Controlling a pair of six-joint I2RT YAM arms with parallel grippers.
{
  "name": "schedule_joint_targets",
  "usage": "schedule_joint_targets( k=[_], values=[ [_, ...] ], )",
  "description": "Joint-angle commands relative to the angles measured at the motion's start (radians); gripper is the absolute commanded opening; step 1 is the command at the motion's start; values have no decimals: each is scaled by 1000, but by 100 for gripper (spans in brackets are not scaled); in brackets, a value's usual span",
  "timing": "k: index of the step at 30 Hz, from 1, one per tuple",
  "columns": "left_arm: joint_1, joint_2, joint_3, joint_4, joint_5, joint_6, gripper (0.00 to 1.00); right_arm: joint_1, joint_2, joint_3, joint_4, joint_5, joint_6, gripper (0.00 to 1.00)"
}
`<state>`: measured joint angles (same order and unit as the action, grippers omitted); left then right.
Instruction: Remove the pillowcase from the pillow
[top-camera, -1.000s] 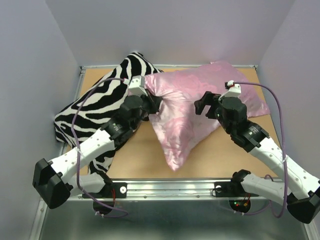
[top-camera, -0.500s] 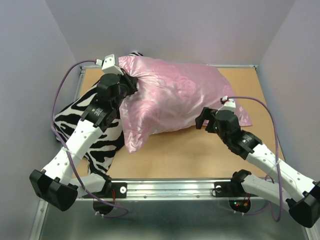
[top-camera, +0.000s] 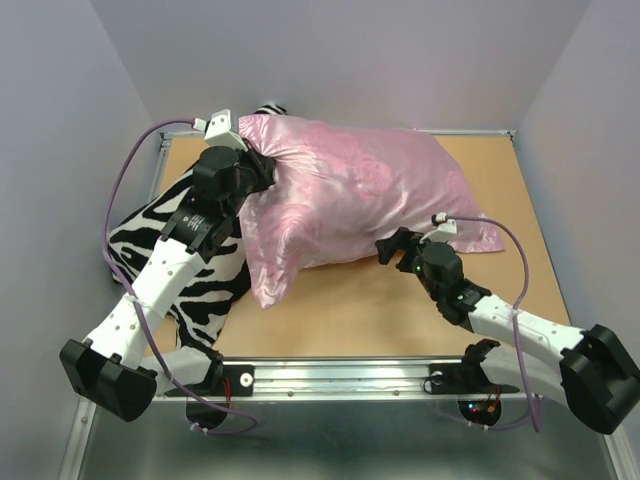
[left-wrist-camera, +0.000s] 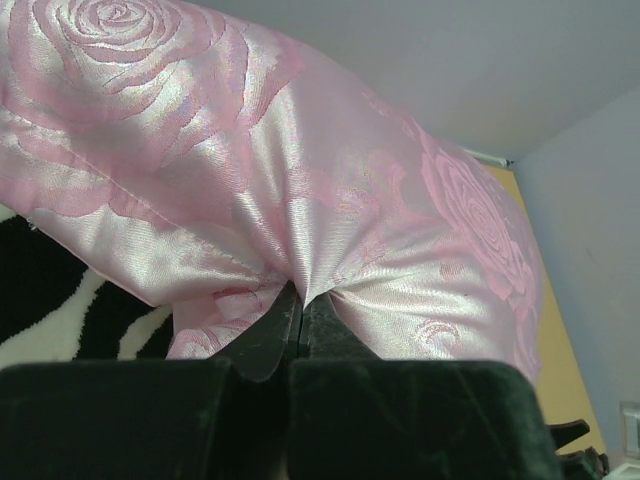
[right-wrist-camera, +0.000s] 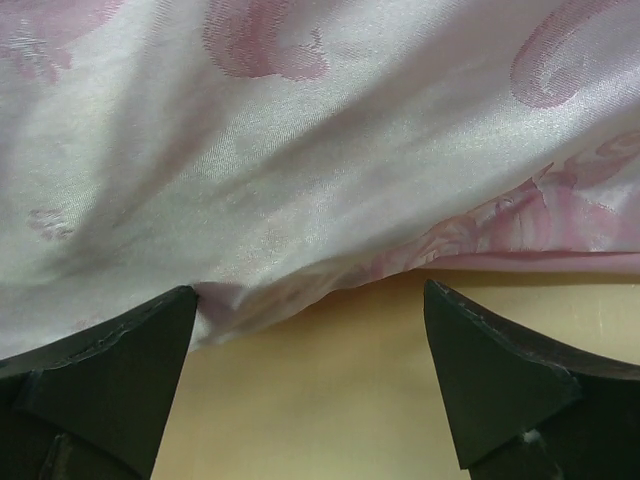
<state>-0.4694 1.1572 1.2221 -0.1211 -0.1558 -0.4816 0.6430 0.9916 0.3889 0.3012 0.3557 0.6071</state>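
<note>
Far left, a zebra pillow (top-camera: 165, 240) is seen lying beneath the left arm (top-camera: 175, 265). The left jaws are pressed fully together, and a pinch of the pillowcase (left-wrist-camera: 300, 180) is clamped between them. The satin is gathered into creases at the tips and spreads out ahead and to both sides. The pillowcase is plump and filled; the pillow itself is hidden inside it. Over on the right, the right jaws are spread wide and nothing is held. The pillowcase's lower edge is hanging just ahead of them, apparently touching one tip, and bare surface (right-wrist-camera: 330, 380) is seen between them.
</note>
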Motion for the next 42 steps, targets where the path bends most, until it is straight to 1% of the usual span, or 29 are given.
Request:
schedule_joint_targets(
  k=[1,2,5,7,8,9,10,11,12,14,15,17,18,20,22,24,25,26,27,28,29,30,31,34,36,37,38,41,42],
  values=[
    [-3,-47,76,89,33,8,0,7,108,-48,326,86,10,100],
    [-3,-47,77,86,36,6,0,7,125,-54,395,98,2,100],
    [-3,-53,76,74,44,9,0,6,199,-58,485,149,-15,99],
    [-3,-59,77,61,44,14,0,6,222,-42,496,166,-23,82],
    [-3,-62,79,58,44,18,0,6,225,-29,498,173,-32,67],
    [-3,-66,77,55,44,23,0,6,213,-22,498,175,-41,25],
    [-3,-68,79,48,41,26,0,6,191,-21,497,170,-52,11],
    [-3,-70,79,43,39,40,0,6,167,-9,455,172,-55,1],
    [-3,-71,80,40,39,47,0,6,107,8,414,186,-55,0],
    [-3,-67,85,28,39,63,0,6,43,47,325,184,-81,1],
    [-3,-62,88,20,39,81,0,6,-29,91,226,187,-90,1],
    [-3,-60,89,0,30,98,0,6,-92,142,136,186,-107,1],
    [-3,-63,86,-5,27,109,0,6,-137,203,43,180,-121,1],
    [-3,-68,79,-20,38,120,0,7,-172,261,-63,154,-145,1],
    [-5,-73,74,-52,73,135,0,6,-209,356,-120,122,-156,1],
    [-6,-82,68,-78,85,143,0,7,-212,466,-190,68,-174,0],
    [-8,-89,48,-86,88,143,0,6,-176,519,-223,45,-182,1],
    [-8,-99,37,-86,84,140,0,6,-142,563,-303,16,-190,1],
    [-8,-108,27,-81,81,138,0,7,-111,594,-360,-48,-187,1],
    [-8,-117,25,-83,79,140,0,7,-85,611,-384,-84,-181,4],
    [-8,-119,28,-86,79,140,0,7,-50,591,-395,-116,-170,13],
    [-8,-117,36,-94,81,143,0,7,-41,561,-393,-145,-133,36],
    [-8,-116,40,-97,84,143,0,7,-31,530,-389,-146,-118,46],
    [-8,-117,47,-103,90,141,0,7,-57,398,-360,-123,-60,65],
    [-8,-116,57,-114,91,147,0,7,-100,297,-329,-106,-18,72],
    [-8,-117,60,-117,90,150,0,7,-138,266,-323,-98,-6,77],
    [-8,-119,63,-121,90,153,0,6,-169,218,-317,-89,14,80],
    [-8,-117,70,-126,94,156,0,7,-195,150,-310,-80,55,81],
    [-8,-116,71,-126,94,155,0,6,-202,125,-275,-74,63,82]
  ],
)
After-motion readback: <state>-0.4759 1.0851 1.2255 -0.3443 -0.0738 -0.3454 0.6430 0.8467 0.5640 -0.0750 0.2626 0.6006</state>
